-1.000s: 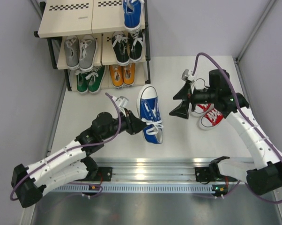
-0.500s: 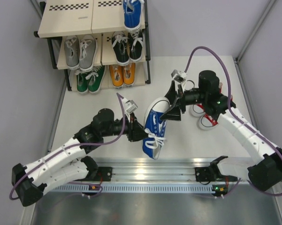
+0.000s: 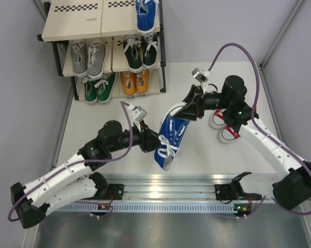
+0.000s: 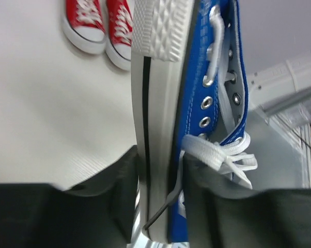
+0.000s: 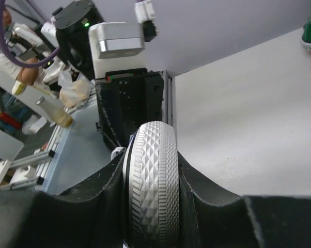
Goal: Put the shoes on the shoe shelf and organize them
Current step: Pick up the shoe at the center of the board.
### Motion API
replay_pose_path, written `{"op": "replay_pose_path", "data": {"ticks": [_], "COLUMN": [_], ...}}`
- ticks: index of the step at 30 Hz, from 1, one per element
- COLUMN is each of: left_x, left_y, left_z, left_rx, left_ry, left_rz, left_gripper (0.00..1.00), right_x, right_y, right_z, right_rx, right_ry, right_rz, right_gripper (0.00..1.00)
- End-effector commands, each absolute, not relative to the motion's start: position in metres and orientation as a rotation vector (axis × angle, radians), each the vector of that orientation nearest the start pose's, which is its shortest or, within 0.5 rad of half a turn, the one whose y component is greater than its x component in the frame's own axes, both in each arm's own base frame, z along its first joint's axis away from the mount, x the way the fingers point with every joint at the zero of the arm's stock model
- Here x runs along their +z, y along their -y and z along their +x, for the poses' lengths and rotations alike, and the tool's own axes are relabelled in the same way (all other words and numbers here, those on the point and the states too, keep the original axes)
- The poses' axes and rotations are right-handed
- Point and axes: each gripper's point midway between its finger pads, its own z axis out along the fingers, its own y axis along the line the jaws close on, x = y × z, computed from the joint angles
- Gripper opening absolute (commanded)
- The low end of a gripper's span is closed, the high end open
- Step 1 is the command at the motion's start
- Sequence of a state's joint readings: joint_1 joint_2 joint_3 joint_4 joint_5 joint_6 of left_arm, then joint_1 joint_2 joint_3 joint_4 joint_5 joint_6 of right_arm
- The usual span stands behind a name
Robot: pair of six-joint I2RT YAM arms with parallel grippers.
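Pale grey walls enclose a white table [image 3: 93, 119], over which a blue sneaker [image 3: 172, 135] is held tilted between both arms. Its sole and upper are pinched together by the left gripper [image 3: 154, 140], and its rubber toe is clamped by the right gripper [image 3: 190, 109]. A red pair [image 3: 229, 132] is seen on the table beside the right arm. The shoe shelf [image 3: 78, 23] is set at the far left, a second blue sneaker [image 3: 146, 15] on its top board.

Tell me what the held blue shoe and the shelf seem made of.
The blue shoe: canvas-like upper, visible stitching, shiny metal eyelets; sole matte white, likely rubber, diamond-textured. Shelf boards: smooth beige, possibly laminated wood; frame: black tube, probably metal.
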State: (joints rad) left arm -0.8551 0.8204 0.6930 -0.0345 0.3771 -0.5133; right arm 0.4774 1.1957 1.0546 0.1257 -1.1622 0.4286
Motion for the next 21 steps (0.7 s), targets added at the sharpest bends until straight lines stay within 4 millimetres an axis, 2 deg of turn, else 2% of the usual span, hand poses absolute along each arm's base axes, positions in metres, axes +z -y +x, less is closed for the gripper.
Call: {"op": "replay_pose_path", "data": {"ticks": [1, 2, 3, 5, 6, 8, 12, 15, 16, 18, 19, 20, 21], "left_x": [0.346, 0.349, 0.344, 0.344, 0.350, 0.349, 0.352, 0.341, 0.328, 0.325, 0.313, 0.324, 0.325], "left_y": [0.247, 0.242, 0.236, 0.230, 0.232, 0.234, 0.244, 0.250, 0.251, 0.253, 0.255, 0.257, 0.259], "left_z": [0.185, 0.185, 0.184, 0.181, 0.177, 0.173, 0.167, 0.168, 0.171, 0.175, 0.177, 0.181, 0.183], "left_rx": [-1.096, -1.077, -1.041, -0.999, -1.000, -1.003, -1.054, -1.059, -1.044, -1.054, -1.055, -1.077, -1.101], "left_ry": [-1.526, -1.516, -1.547, -1.555, -1.551, -1.573, -1.572, -1.596, -1.625, -1.592, -1.598, -1.541, -1.539], "left_rz": [0.327, 0.320, 0.319, 0.363, 0.402, 0.440, 0.496, 0.515, 0.508, 0.492, 0.483, 0.447, 0.406], "left_gripper": [0.47, 0.51, 0.55, 0.59, 0.60, 0.70, 0.76, 0.81, 0.81, 0.81, 0.81, 0.81, 0.81], "right_x": [0.370, 0.372, 0.371, 0.370, 0.367, 0.367, 0.361, 0.353, 0.349, 0.346, 0.342, 0.344, 0.343], "right_y": [-0.273, -0.270, -0.259, -0.251, -0.244, -0.239, -0.232, -0.225, -0.224, -0.219, -0.219, -0.219, -0.219], "right_z": [0.207, 0.219, 0.241, 0.263, 0.277, 0.290, 0.305, 0.312, 0.313, 0.316, 0.316, 0.316, 0.317], "right_rx": [1.574, 1.565, 1.546, 1.559, 1.561, 1.573, 1.602, 1.638, 1.651, 1.682, 1.694, 1.705, 1.710], "right_ry": [-1.558, -1.589, -1.659, -1.709, -1.766, -1.802, -1.852, -1.887, -1.891, -1.908, -1.917, -1.913, -1.917], "right_rz": [-0.883, -0.815, -0.673, -0.557, -0.446, -0.347, -0.204, -0.082, -0.059, 0.013, 0.030, 0.042, 0.054], "right_gripper": [0.00, 0.00, 0.00, 0.00, 0.00, 0.00, 0.00, 0.00, 0.00, 0.00, 0.00, 0.00, 0.00]}}
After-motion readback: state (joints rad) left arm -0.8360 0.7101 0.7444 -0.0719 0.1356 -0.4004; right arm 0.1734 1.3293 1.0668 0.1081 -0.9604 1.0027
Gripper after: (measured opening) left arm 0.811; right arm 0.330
